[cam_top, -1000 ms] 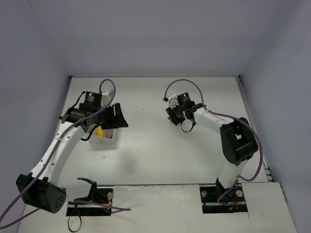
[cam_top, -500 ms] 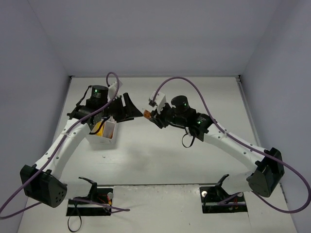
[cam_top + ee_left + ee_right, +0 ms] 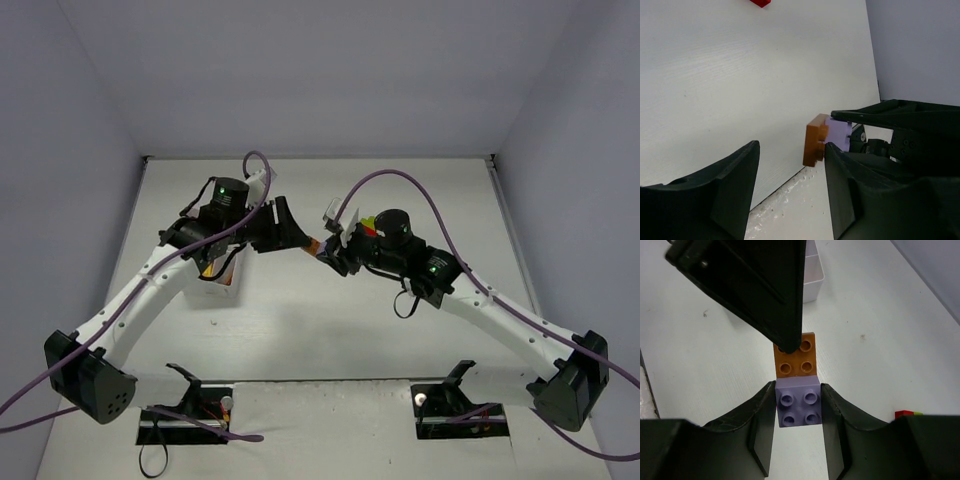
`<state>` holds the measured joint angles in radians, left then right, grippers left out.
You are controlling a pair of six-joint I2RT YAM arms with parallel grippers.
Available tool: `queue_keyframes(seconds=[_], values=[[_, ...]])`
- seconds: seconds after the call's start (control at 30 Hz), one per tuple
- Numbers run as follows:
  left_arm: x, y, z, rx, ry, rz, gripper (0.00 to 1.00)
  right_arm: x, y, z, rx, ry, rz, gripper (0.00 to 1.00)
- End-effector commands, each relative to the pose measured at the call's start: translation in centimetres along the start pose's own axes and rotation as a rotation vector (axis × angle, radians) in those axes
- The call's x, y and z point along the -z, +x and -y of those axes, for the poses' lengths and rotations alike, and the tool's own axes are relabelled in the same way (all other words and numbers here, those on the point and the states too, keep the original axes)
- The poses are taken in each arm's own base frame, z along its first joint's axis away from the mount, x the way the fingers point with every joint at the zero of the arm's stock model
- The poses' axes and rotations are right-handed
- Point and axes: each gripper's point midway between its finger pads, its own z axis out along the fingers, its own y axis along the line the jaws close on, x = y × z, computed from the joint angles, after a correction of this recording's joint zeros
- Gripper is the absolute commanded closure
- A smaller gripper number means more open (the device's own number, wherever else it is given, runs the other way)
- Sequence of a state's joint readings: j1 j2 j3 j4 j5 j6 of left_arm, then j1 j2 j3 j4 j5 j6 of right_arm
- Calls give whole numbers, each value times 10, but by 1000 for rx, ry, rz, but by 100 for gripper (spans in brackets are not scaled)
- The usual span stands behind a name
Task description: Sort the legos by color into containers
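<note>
Lilac brick (image 3: pixel 799 409), one: being pinched on two opposite sides by the right gripper (image 3: pixel 798 387), whose fingers are closing flat against it, and being held above the table to the right of the tray (image 3: pixel 222 284) in the overhead view. Orange-brown brick (image 3: pixel 795 361), one: sitting flush against the lilac brick's far edge, studs facing the same way, and sticking out past the right fingertips toward the tray side. Yellow brick (image 3: pixel 205 268), one: lying inside the tray, mostly hidden under the left arm; which cell it is occupying cannot be told. Red brick (image 3: pixel 368 222), one: lying on the table farther from the tray than the held pair, with a green-and-yellow piece showing right beside it; how many bricks are making up that small cluster cannot be told. Tray, one, white and translucent: only a corner is showing in the right wrist view, and its cells cannot be counted. Left gripper (image 3: pixel 791 147), one: fingers are standing spread wide and gripping nothing, with the orange-brown brick hanging just beyond one fingertip; in the right wrist view that finger is overlapping the brick's far edge, though whether it is touching cannot be told.
</note>
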<state>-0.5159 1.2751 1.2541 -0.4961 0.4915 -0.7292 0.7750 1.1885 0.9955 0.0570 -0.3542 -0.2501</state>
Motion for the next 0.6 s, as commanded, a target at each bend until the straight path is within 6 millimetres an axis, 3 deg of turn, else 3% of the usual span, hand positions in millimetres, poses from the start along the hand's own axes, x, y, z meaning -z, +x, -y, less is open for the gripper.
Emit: queue_keyframes(seconds=[0.0,0.2,0.27,0.4,0.43,0.57], values=[[5,-26,24,-87,50,83,54,9,-37,-2,24,-6,133,100],[-4,-23,33,-120,74,53,56,6,-41,-5,9,-26,141,100],[-4,-23,33,-123,75,50,70,5,-40,-5,9,-28,139,100],[-9,-18,34,-130,98,17,83,6,-44,-3,11,-19,152,100],[-11,-17,33,-135,99,9,100,5,-40,-2,11,-12,142,100],[-11,-15,21,-162,53,-3,100,7,-33,-2,10,-2,129,100]])
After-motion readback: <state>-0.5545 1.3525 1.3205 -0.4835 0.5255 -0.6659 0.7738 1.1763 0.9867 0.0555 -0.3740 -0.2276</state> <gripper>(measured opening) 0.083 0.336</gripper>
